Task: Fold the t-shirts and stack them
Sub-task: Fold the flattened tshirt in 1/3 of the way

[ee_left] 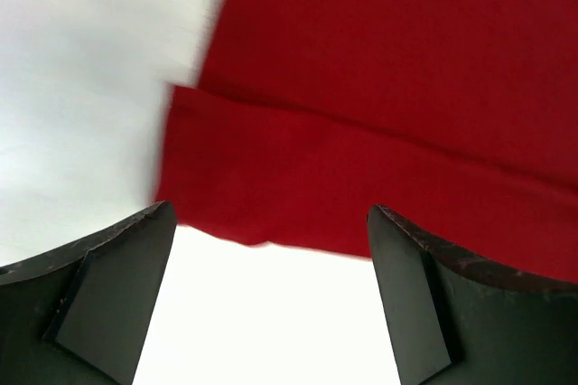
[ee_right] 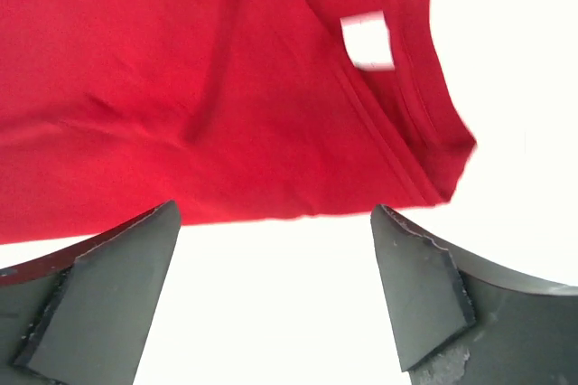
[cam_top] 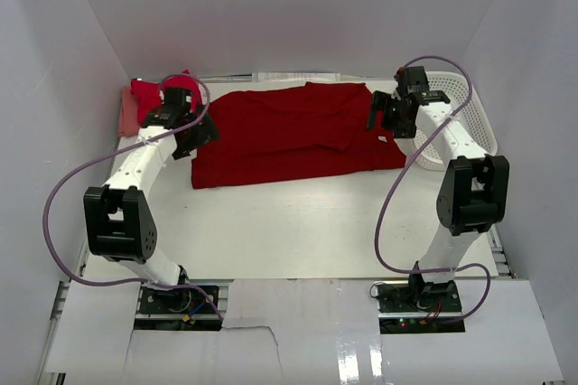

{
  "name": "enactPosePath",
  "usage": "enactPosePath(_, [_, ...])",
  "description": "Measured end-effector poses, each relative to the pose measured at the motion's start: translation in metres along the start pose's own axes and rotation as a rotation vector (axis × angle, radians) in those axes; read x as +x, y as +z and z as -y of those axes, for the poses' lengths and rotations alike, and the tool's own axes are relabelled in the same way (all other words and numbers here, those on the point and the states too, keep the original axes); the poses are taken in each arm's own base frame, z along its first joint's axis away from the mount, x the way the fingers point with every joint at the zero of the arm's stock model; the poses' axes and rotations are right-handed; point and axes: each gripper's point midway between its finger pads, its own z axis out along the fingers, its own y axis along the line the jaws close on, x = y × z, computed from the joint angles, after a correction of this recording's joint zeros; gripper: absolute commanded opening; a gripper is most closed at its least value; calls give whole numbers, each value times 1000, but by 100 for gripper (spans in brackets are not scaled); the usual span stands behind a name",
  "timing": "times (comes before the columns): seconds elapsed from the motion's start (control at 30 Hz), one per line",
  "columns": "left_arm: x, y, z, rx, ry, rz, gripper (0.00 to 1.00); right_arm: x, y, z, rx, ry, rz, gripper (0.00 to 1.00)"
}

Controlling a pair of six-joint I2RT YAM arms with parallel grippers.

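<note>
At the far left corner of the desk [cam_top: 298,231] lies a small heap [cam_top: 149,94]: deep red cloth bunched on top of a paler pink piece [cam_top: 128,120]. It looks rumpled, not squared off, so I cannot tell whether this is the finished stack or shirts waiting their turn.

Just beside it, the left hand [cam_top: 197,138] hangs over the left end of the big red t-shirt [cam_top: 298,132]. Its fingers are spread wide and grasp nothing. Its own camera shows only a doubled edge of cloth below the gap.

The t-shirt lies flat across the middle of the desk, collar end to the right. One layer seems turned over another along its length. I judge it partly folded, with at least one fold to go before it can join a stack.

The right hand [cam_top: 386,118] hovers at the collar end, likewise wide open and empty. Its camera shows the neckband and a white label [ee_right: 366,42] under the fingers.

At the far right stands the white basket [cam_top: 470,105]. No cloth shows in the part I can see, though the right arm hides some of it.
</note>
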Motion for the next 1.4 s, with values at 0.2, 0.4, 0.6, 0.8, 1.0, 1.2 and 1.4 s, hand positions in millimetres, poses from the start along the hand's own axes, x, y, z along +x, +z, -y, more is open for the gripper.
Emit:
enactPosePath(0.2, [50, 18, 19, 15, 106, -118, 98, 65, 18, 30, 102, -3, -128, 74])
enactPosePath(0.4, [87, 56, 8, -43, 157, -268, 98, 79, 35, 47, 174, -12, -171, 75])
enactPosePath(0.6, [84, 64, 26, -44, 227, -277, 98, 82, 54, 55, 214, -16, -200, 73])
enactPosePath(0.8, [103, 80, 23, -81, 271, -333, 98, 78, 72, 61, 239, -28, -209, 42])
enactPosePath(1.0, [106, 79, 23, -106, 312, -328, 98, 80, 74, 65, 261, -34, -203, 29])
enactPosePath(1.2, [122, 70, 20, -123, 345, -326, 98, 115, 52, 63, 322, -101, -199, 40])
enactPosePath(1.4, [156, 43, 4, -136, 386, -379, 98, 169, 16, 70, 403, -184, -289, 47])
